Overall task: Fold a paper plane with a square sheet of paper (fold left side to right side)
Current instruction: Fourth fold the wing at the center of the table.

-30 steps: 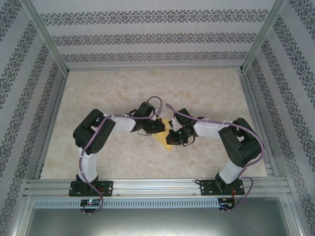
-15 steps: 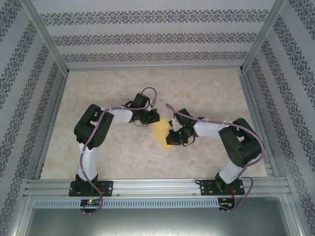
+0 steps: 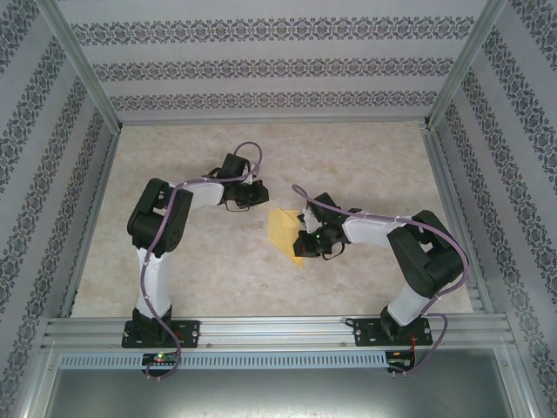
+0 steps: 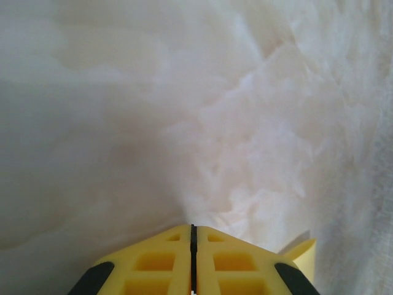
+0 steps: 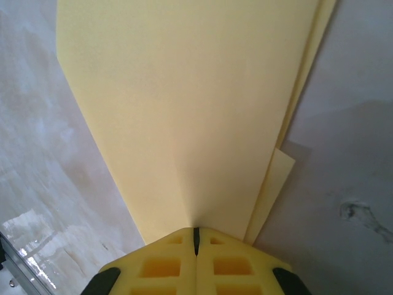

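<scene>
The yellow sheet of paper (image 3: 283,228) lies folded on the marble table, a layered wedge that narrows toward the near side. In the right wrist view the paper (image 5: 184,110) fans out from under my right gripper (image 5: 196,229), with a second layer showing along its right edge. That gripper (image 3: 302,242) is shut, its tips on the sheet's right part near a faint crease; I cannot tell whether any paper is pinched. My left gripper (image 3: 259,194) is slightly open and holds nothing, up and left of the sheet, clear of it. In its own view the left gripper (image 4: 193,226) faces bare table.
The marble tabletop (image 3: 200,270) is framed by aluminium rails (image 3: 278,329) in front and patterned walls on three sides. A pale yellow corner (image 4: 304,253) shows at the lower right of the left wrist view.
My left arm has pulled away from the paper, up and to the left, uncovering its left edge. The right gripper has stayed on the sheet.
</scene>
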You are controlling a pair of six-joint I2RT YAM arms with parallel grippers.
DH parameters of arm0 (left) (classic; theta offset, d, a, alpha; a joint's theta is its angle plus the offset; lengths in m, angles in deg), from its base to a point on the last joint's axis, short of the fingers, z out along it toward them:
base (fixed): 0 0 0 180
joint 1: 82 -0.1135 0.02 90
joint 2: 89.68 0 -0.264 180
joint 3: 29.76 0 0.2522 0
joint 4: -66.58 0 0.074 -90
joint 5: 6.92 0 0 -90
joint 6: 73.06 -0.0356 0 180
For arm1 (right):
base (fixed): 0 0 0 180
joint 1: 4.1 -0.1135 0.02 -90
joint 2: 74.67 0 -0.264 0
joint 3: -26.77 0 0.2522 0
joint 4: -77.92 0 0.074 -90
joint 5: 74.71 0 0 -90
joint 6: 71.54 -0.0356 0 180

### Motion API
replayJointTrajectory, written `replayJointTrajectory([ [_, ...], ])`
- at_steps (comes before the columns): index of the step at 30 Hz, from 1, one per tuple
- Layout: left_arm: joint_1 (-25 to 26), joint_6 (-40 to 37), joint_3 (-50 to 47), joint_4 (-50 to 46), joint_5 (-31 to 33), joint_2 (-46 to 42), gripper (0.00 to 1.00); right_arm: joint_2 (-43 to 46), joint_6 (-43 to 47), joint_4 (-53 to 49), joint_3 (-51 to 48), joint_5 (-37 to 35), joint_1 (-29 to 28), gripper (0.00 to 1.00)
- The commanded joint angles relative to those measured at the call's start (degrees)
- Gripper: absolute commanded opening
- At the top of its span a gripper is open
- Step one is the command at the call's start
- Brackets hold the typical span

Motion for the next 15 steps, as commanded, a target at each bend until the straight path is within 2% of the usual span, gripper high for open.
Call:
replayJointTrajectory([
  [1,-0.7,-2.6,-1.0,-2.5,0.9,-6.4,0.11,-2.6,0.1,-5.7,-2.5,-4.1,-1.5,0.00],
  [5,0.1,0.0,-6.9,-0.3,-2.6,-12.5,0.12,-3.0,0.1,-6.2,-2.4,-4.6,-1.5,0.00],
  [8,2.7,1.9,-12.4,1.9,-4.9,-16.4,0.12,-3.3,0.2,-6.5,-2.4,-5.0,-1.5,0.00],
  [15,12.8,8.4,-19.7,10.0,-5.9,-18.0,0.10,-4.0,0.4,-7.1,-2.1,-5.0,-1.6,0.00],
])
